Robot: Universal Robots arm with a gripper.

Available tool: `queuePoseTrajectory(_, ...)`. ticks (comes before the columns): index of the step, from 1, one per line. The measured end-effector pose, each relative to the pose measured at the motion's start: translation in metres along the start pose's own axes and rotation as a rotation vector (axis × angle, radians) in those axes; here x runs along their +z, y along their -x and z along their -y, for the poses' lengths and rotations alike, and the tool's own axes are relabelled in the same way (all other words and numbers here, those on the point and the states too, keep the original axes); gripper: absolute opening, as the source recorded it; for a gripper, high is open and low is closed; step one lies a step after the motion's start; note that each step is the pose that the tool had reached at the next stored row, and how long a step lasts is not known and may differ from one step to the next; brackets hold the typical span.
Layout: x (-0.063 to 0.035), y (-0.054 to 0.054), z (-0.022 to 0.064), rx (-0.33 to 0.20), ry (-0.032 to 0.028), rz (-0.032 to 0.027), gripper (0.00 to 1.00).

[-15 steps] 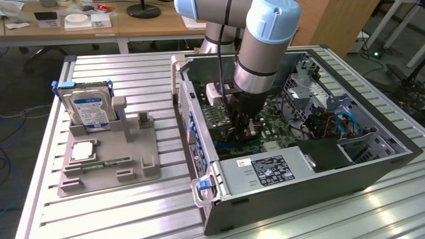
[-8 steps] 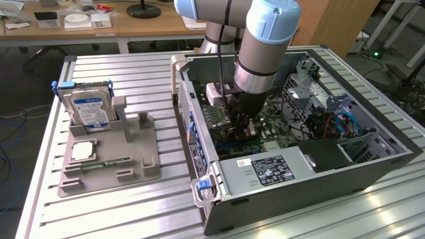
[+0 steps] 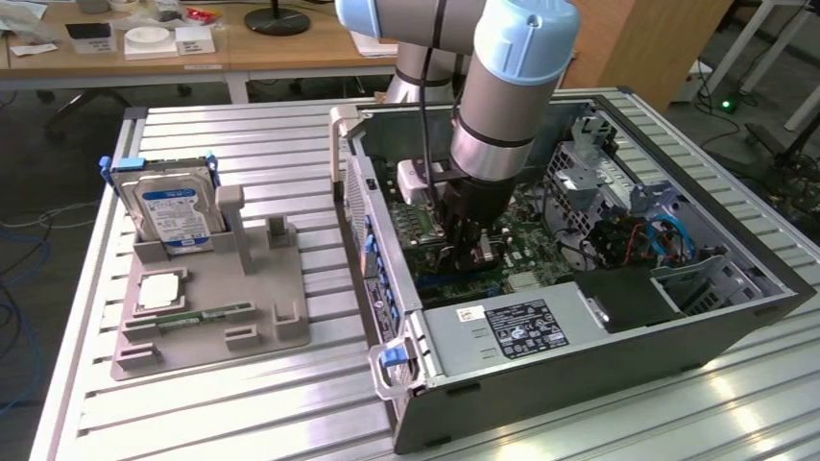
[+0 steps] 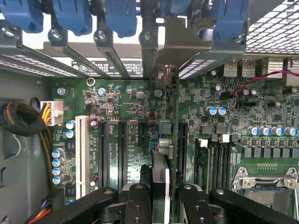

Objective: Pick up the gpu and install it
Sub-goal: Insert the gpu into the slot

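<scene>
Wrist view shows the gripper (image 4: 160, 198) clamping the gpu (image 4: 159, 172) edge-on; exterior view shows the whole case (image 3: 577, 375).

**Card seen edge-on, pincer tips covered**

In the wrist view the gpu (image 4: 160, 172) shows only as a thin edge, its faces hidden between the fingers of the pincer (image 4: 161, 196) and its near end cut off by the frame. In the exterior view the arm (image 3: 506, 96) covers the pincer's tips and part of the motherboard (image 3: 525, 254). The print on the power supply sticker (image 3: 523, 328) is too small to read.
</scene>
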State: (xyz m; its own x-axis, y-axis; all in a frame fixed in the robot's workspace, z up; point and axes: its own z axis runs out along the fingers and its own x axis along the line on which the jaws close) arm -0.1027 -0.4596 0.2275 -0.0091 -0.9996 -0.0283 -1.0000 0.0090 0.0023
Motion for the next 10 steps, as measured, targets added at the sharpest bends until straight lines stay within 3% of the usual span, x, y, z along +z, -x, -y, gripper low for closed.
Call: queuePoseTrajectory(10,0.003,-0.0002,0.0,0.0,-0.0007,-0.0009,0.27)
